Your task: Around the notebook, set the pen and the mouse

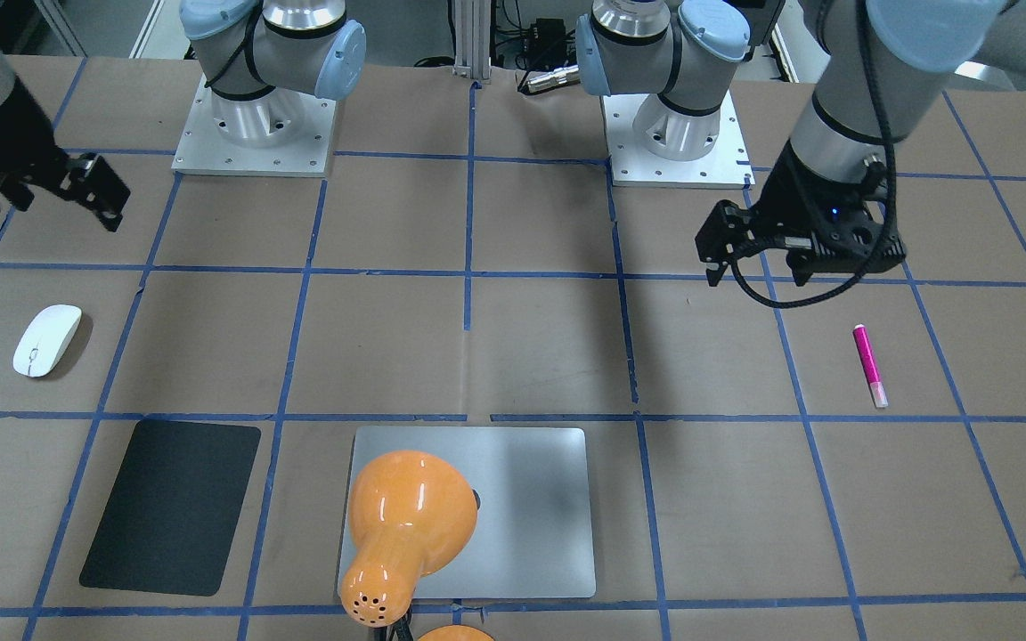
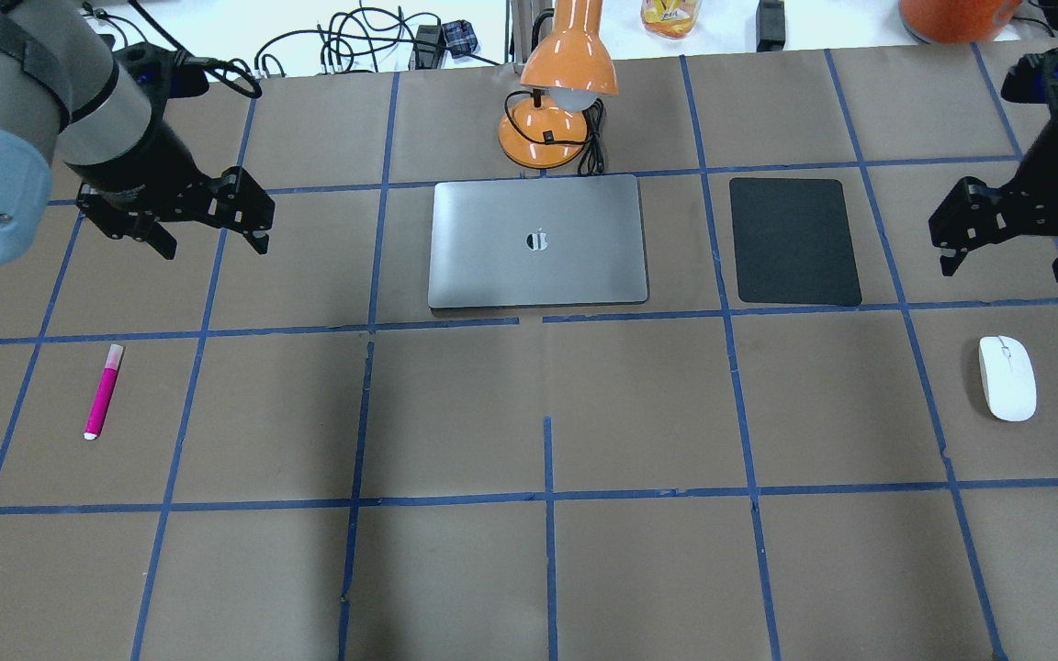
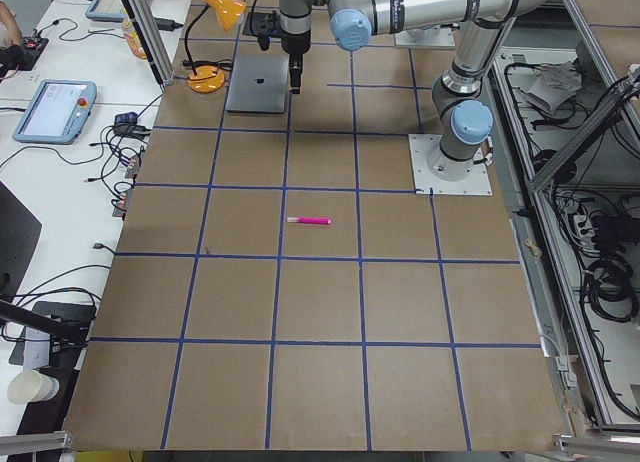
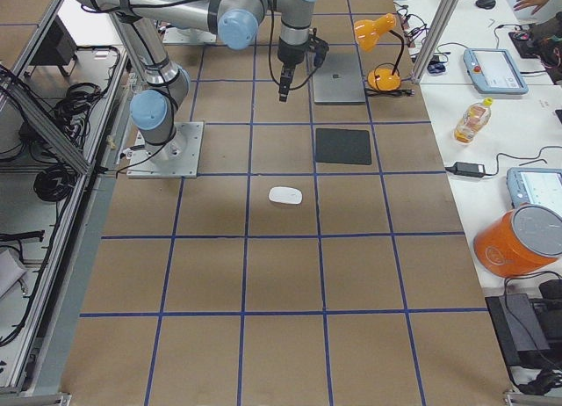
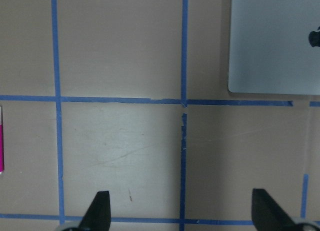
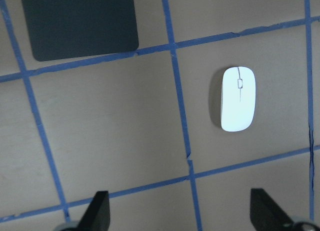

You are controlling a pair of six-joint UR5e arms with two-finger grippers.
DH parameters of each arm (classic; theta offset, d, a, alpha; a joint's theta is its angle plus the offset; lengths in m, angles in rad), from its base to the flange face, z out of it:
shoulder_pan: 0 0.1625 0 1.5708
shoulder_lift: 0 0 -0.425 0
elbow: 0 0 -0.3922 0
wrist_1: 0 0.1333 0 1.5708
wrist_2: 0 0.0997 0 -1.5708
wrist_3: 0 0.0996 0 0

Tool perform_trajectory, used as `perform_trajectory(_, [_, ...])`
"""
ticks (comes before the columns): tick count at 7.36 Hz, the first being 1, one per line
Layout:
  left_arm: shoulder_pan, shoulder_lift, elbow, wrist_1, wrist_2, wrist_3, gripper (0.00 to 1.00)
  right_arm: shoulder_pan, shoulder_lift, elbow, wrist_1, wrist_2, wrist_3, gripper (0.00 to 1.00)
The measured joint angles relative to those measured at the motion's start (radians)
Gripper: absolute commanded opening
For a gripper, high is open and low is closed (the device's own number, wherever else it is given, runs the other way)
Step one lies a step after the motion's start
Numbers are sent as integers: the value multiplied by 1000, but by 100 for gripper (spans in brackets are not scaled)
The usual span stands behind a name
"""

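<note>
The magenta pen (image 2: 104, 390) lies flat on the table at my left, and only a sliver of its length (image 5: 1, 146) shows at the left wrist view's edge. My left gripper (image 2: 212, 240) hovers open above the table, beyond the pen and left of the silver notebook (image 2: 538, 240). The white mouse (image 2: 1007, 378) rests on the table at my right. My right gripper (image 2: 1007, 262) hangs open above the table just beyond it; the right wrist view shows the mouse (image 6: 238, 98) ahead of the spread fingers (image 6: 97, 211). Neither gripper holds anything.
A black mat (image 2: 795, 240) lies right of the notebook. An orange desk lamp (image 2: 552, 101) stands behind the notebook, its shade over the far edge. Blue tape lines grid the brown table. Cables and bottles sit past the far edge.
</note>
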Motion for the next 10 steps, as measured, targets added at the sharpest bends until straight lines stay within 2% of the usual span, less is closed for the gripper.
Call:
perform_trajectory(2, [129, -72, -29, 37, -4, 78, 100, -109, 38, 108, -198, 2, -94, 100])
perform_trajectory(4, [203, -162, -69, 116, 4, 195, 100, -191, 124, 192, -395, 8, -163, 100])
perform_trajectory(6, [309, -236, -164, 311, 0, 402, 100, -224, 202, 210, -454, 31, -179, 100])
perform_trajectory(8, [419, -303, -275, 581, -5, 617, 100, -231, 260, 212, -492, 36, -180, 100])
perform_trajectory(9, [451, -328, -297, 647, -2, 654, 100, -238, 287, 212, -511, 36, -181, 100])
perform_trajectory(10, [465, -343, -307, 673, 3, 643, 70, -249, 321, 213, -538, 36, -182, 100])
